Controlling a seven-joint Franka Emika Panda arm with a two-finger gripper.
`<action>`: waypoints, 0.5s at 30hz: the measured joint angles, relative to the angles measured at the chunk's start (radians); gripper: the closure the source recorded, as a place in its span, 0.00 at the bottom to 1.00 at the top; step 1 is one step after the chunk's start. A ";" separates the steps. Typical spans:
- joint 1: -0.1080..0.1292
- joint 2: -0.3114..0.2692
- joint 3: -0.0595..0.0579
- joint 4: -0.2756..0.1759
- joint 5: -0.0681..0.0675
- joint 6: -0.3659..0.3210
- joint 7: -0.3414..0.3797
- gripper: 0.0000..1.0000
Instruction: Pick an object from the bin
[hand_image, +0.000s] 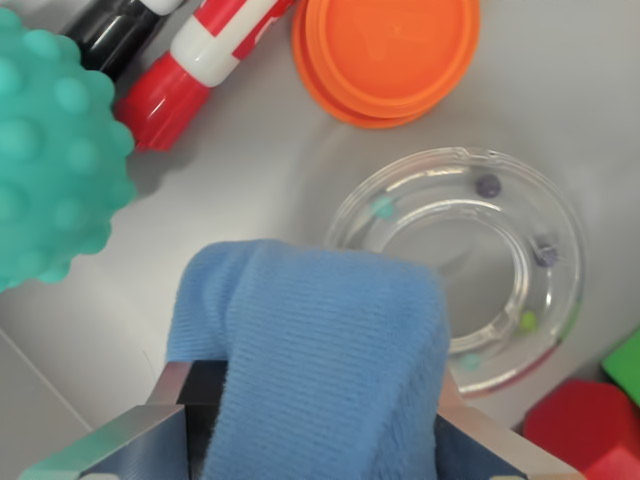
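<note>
In the wrist view the pincer sits at the bottom edge, its two metal fingers showing on either side of a blue cloth. The cloth is clamped between them: it fills the gap from finger to finger and rises in a folded hump just ahead of the pincer, so the pincer is narrowed onto the cloth and holds it.

Beyond the cloth lies the pale grey floor of the bin. Just ahead of the pincer and toward the wrist view's right lies a clear plastic ring with small coloured beads inside its hollow rim (purple, green and teal ones can be made out). The cloth's far corner overlaps the near edge of this ring in the picture; whether they touch cannot be told.

Further ahead, at the top of the view, an orange lid lies flat, near the ring but apart from it. To the wrist view's left of the lid a red and white marker lies slantwise, with a black marker close beside it, partly cut off by the frame.

Ahead of the pincer on the wrist view's left, a teal knobbly ball fills the edge, next to the red marker's end. At the wrist view's lower right corner, beside the pincer, a red block and a sliver of a green block show.
</note>
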 joint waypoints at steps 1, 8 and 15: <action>0.000 -0.008 0.000 -0.002 0.000 -0.006 0.000 1.00; 0.002 -0.063 -0.003 -0.007 -0.001 -0.056 0.000 1.00; 0.003 -0.117 -0.005 -0.010 -0.002 -0.109 0.001 1.00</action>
